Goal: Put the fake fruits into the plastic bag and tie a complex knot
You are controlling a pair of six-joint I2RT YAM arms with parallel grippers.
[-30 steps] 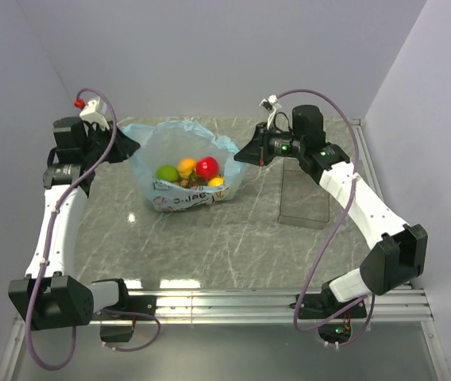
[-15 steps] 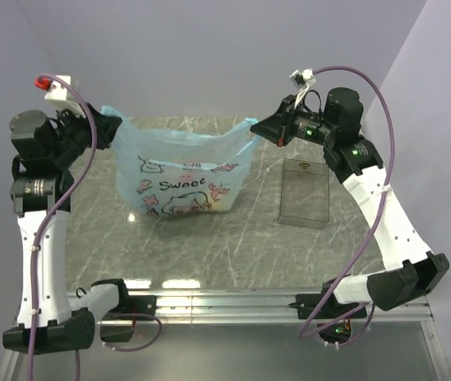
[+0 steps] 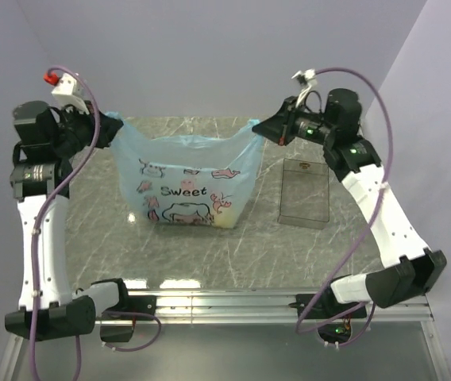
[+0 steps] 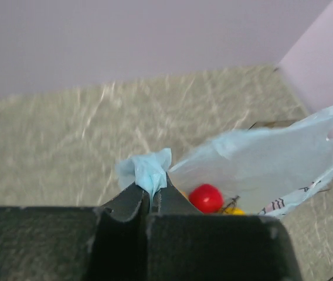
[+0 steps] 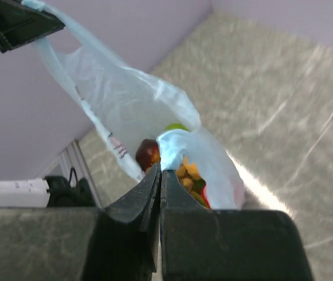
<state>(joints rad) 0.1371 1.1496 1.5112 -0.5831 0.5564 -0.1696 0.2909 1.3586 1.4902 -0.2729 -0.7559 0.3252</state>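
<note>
Light-blue plastic bag (image 3: pixel 186 178), top view: I see it hanging upright over the middle of the surface (image 3: pixel 210 254), stretched between both arms, print facing near.
Top view, left gripper (image 3: pixel 117 127): jaws pinched on the bag's left handle.
Top view, right gripper (image 3: pixel 256 127): jaws pinched on its right handle.
Top view, clear tray (image 3: pixel 305 194): on the surface right of the bag, apart from it.
Left wrist view: jaws closed on bunched blue plastic; red fruit (image 4: pixel 206 198) inside the bag below.
Right wrist view: jaws closed on the plastic; green apple (image 5: pixel 176 126) lies inside.
</note>
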